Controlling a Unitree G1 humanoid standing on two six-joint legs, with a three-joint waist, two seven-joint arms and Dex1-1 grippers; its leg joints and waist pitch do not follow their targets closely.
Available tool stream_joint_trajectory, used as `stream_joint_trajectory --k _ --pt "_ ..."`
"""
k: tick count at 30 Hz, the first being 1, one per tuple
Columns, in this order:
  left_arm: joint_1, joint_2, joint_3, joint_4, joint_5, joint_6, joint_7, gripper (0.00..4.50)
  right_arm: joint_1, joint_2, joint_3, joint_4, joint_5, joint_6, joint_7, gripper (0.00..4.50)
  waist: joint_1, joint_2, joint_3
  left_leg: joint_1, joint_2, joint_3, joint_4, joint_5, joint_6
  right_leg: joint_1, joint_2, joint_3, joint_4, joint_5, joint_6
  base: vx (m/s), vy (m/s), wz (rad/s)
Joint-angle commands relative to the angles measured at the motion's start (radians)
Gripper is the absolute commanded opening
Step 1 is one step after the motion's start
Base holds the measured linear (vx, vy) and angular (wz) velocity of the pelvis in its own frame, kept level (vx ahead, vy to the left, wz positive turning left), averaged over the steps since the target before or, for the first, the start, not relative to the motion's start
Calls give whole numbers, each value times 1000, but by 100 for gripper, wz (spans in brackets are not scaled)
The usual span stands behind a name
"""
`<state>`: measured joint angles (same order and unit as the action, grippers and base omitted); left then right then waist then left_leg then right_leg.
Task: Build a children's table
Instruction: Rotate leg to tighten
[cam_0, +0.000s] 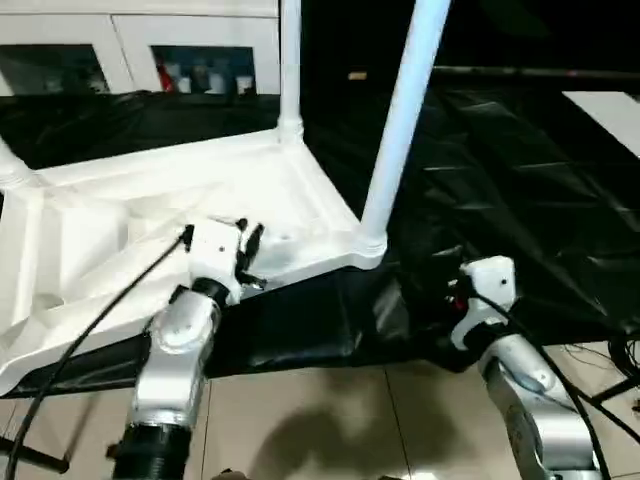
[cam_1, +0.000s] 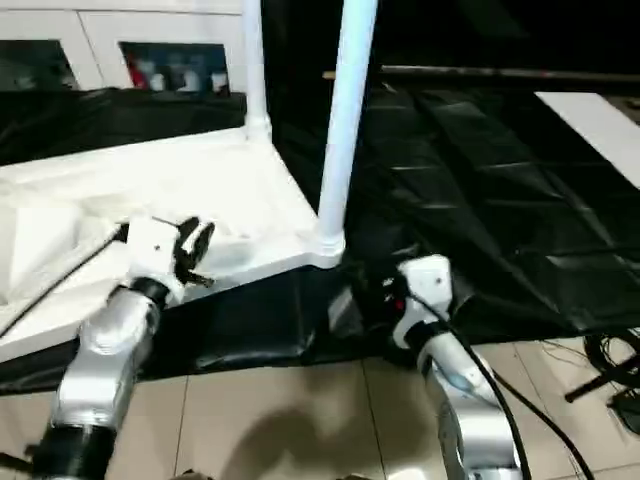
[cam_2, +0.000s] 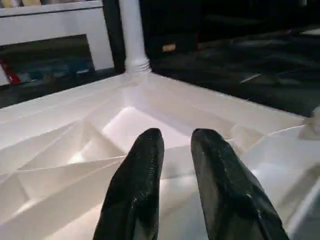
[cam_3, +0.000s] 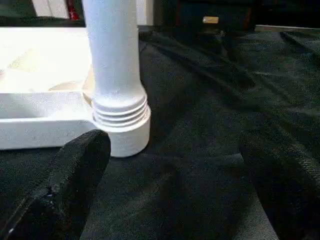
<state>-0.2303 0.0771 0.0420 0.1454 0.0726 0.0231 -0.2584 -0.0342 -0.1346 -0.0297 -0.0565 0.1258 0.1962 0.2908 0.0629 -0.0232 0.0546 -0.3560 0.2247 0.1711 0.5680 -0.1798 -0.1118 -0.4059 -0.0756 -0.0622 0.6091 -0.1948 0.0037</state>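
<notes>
Right wrist view is showing my right gripper (cam_3: 175, 185) gaping beside the leg (cam_3: 114, 60); left gripper (cam_2: 172, 165) slightly parted, risking nudging the tabletop (cam_0: 150, 210).

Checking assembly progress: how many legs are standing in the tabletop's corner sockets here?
3. One leg at the near corner by the right gripper, one leg at the far corner, one partly visible at the left edge. A fourth may be out of frame.

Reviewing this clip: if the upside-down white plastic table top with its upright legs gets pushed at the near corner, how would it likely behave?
The white plastic table top looks like a thin ribbed shell, so probably light and fairly stiff. Lying on the loose, wrinkled black cover, it may drag the cover rather than slide cleanly. The tall white tube leg stands threaded in its corner socket; pushed high up, it would likely lever and tilt the top.
</notes>
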Motion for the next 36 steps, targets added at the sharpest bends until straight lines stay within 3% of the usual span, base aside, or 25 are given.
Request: stream_joint_trajectory --k 1,3,6,8,9,11,13,14,17,19,22,23,24,26,27,28,29,30,31,32,33,34,35,36 --pt "4 -4 -18 -25 18 12 36 121 -13 -1 -18 -12 8 23 -20 448 -4 1 -51 12 1 4 -68 -374 21 41 -35 37 -100 -409 -69 0 0 0" --pt "6 -12 -27 -29 21 13 42 121 -23 2 -16 -8 3 22 -27 448 -12 4 -45 40 -7 3 -70 -506 32 41 -24 20 -122 -576 -42 0 0 0" --pt "12 -15 -35 -39 27 21 40 121 -27 -6 -3 -11 -11 21 -25 448 -18 7 -41 60 -14 6 -72 -539 60 53 -18 7 -140 -622 -56 0 0 0" --pt "15 -18 -34 -44 25 28 44 121 -29 -6 1 -10 -8 21 -20 448 -21 8 -44 56 -12 4 -79 -501 70 73 -23 11 -139 -589 -75 25 9 -3" --pt "16 -19 -34 -48 24 33 46 121 -30 -6 1 -8 -6 18 -17 448 -22 7 -51 53 -11 5 -81 -462 79 87 -25 15 -133 -539 -96 63 20 -5" --pt "17 -16 -39 -49 23 35 50 121 -33 -7 2 -4 -6 18 -17 448 -25 8 -65 46 -12 9 -81 -367 107 106 -20 23 -109 -346 -174 68 21 -3" --pt "19 -15 -44 -50 22 37 57 121 -35 -10 4 -3 -5 21 -17 448 -27 9 -70 45 -16 13 -77 -322 125 114 -17 24 -99 -252 -211 81 18 1" --pt "20 -15 -46 -50 22 37 59 121 -36 -11 5 -3 -4 21 -16 448 -27 11 -72 40 -21 16 -70 -262 153 126 -16 26 -88 -160 -255 81 12 2" --pt "18 -15 -47 -50 21 37 60 121 -39 -13 5 -1 -6 22 -17 448 -27 10 -76 40 -27 18 -61 -202 178 142 -14 27 -77 -83 -289 95 9 3" --pt "19 -17 -46 -52 22 40 62 121 -41 -15 5 0 -9 22 -18 448 -24 12 -84 34 -40 17 -48 -104 212 162 -7 31 -64 30 -296 100 10 2" --pt "23 -18 -49 -58 22 44 62 121 -39 -18 7 -3 -18 23 -23 448 -28 15 -83 48 -37 11 -44 -50 251 156 0 25 -51 91 -304 101 11 6" --pt "23 -18 -49 -58 22 44 62 121 -40 -18 7 -3 -18 23 -23 448 -27 14 -88 43 -44 10 -37 -18 264 170 0 26 -49 106 -297 94 12 4" --pt "21 -17 -50 -55 21 44 63 121 -41 -19 8 0 -18 26 -21 448 -26 10 -90 47 -48 8 -32 13 278 172 5 27 -45 134 -291 85 11 7" --pt "19 -17 -51 -52 17 44 68 121 -43 -22 11 3 -23 22 -22 448 -29 14 -89 68 -43 0 -32 52 307 159 10 21 -37 157 -286 80 10 9" --pt "19 -16 -53 -52 16 44 69 121 -44 -22 11 4 -22 23 -22 448 -33 15 -89 86 -36 -9 -29 81 334 148 9 15 -31 151 -288 78 0 12" --pt "19 -15 -56 -52 15 44 69 121 -46 -22 13 5 -20 25 -21 448 -36 10 -88 88 -40 -9 -25 86 349 150 9 18 -31 157 -289 78 0 12" --pt "19 -15 -56 -52 15 44 69 121 -47 -22 13 5 -20 25 -21 448 -30 1 -85 65 -62 -1 -14 80 358 173 5 34 -34 172 -290 70 1 10" --pt "19 -15 -58 -52 15 45 69 121 -48 -24 15 6 -21 24 -19 448 -24 1 -81 41 -66 -2 -9 69 345 187 5 42 -39 150 -288 0 0 0" --pt "19 -15 -58 -51 16 45 70 121 -49 -24 16 6 -22 24 -19 448 -22 11 -80 65 -57 -4 -12 65 323 174 7 40 -39 124 -294 0 0 0" --pt "18 -16 -59 -52 16 46 70 121 -48 -24 16 7 -23 24 -18 448 -27 10 -81 79 -49 -11 -14 75 323 165 12 36 -32 126 -295 57 -3 15" --pt "18 -16 -59 -52 16 47 70 121 -48 -24 16 7 -24 24 -18 448 -34 9 -87 88 -49 -26 -9 136 346 168 21 31 -18 161 -272 51 -18 8" --pt "19 -16 -60 -53 17 47 70 121 -48 -24 17 7 -24 25 -17 448 -31 3 -85 78 -68 -20 2 138 359 180 19 43 -24 185 -248 51 -18 8" --pt "19 -16 -60 -53 17 47 70 121 -48 -24 17 7 -24 25 -17 448 -31 3 -85 78 -68 -20 2 138 359 180 19 43 -24 185 -248 0 0 0" --pt "18 -15 -60 -52 16 46 71 121 -48 -26 17 8 -25 23 -18 448 -14 -4 -83 30 -92 -11 11 58 321 225 17 75 -44 187 -244 0 0 0"
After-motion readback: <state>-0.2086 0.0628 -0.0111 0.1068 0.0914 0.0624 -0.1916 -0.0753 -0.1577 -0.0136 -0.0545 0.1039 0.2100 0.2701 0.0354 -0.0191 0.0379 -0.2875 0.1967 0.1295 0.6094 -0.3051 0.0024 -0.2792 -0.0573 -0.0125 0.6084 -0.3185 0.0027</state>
